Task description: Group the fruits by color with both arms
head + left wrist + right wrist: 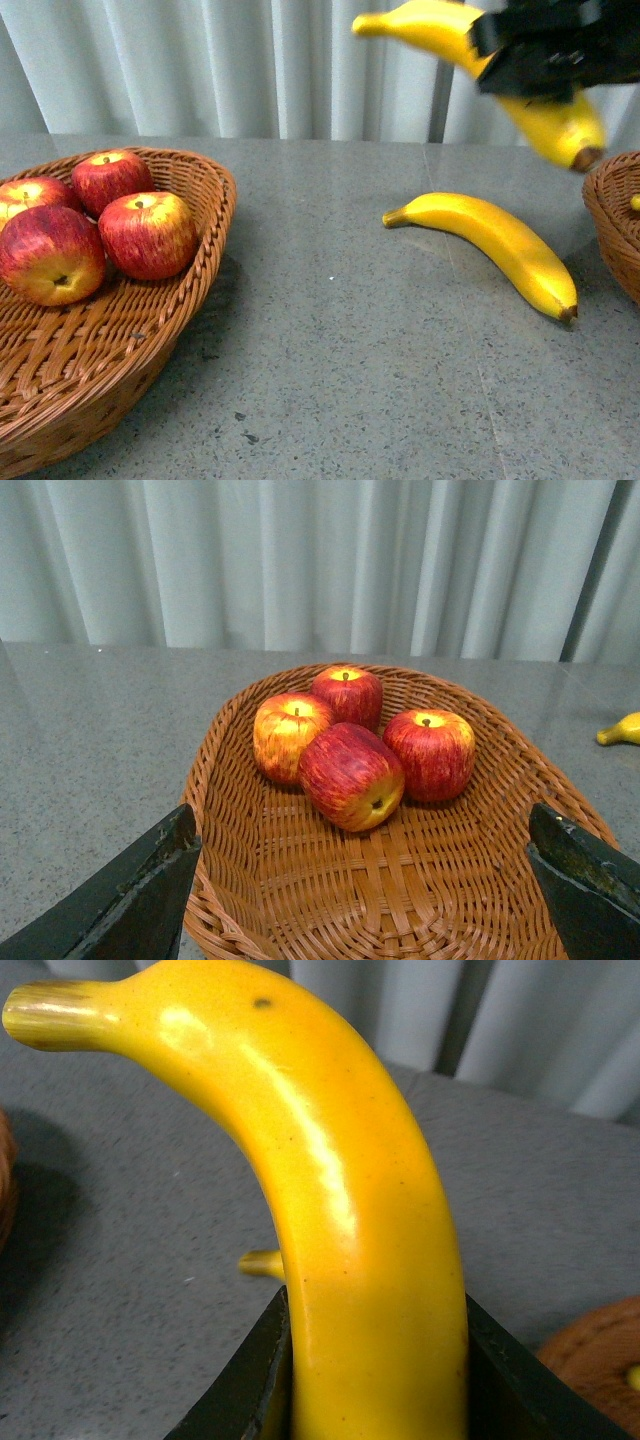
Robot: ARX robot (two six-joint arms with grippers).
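Observation:
High at the top right of the front view, my right gripper (545, 55) is shut on a yellow banana (440, 28), held in the air above the table. In the right wrist view that banana (350, 1220) fills the frame between the black fingers (250, 1380). A second banana (500, 240) lies on the grey table. Several red apples (145, 232) sit in the wicker basket (190, 290) at the left. My left gripper (365, 880) hangs open over that basket (400, 890), nothing between its fingers, with the apples (350, 775) beyond them.
A second wicker basket (615, 225) stands at the right edge with something small and yellow inside; its rim (600, 1355) also shows in the right wrist view. The tip of the lying banana (622, 730) shows at the left wrist view's edge. Grey curtains hang behind the table.

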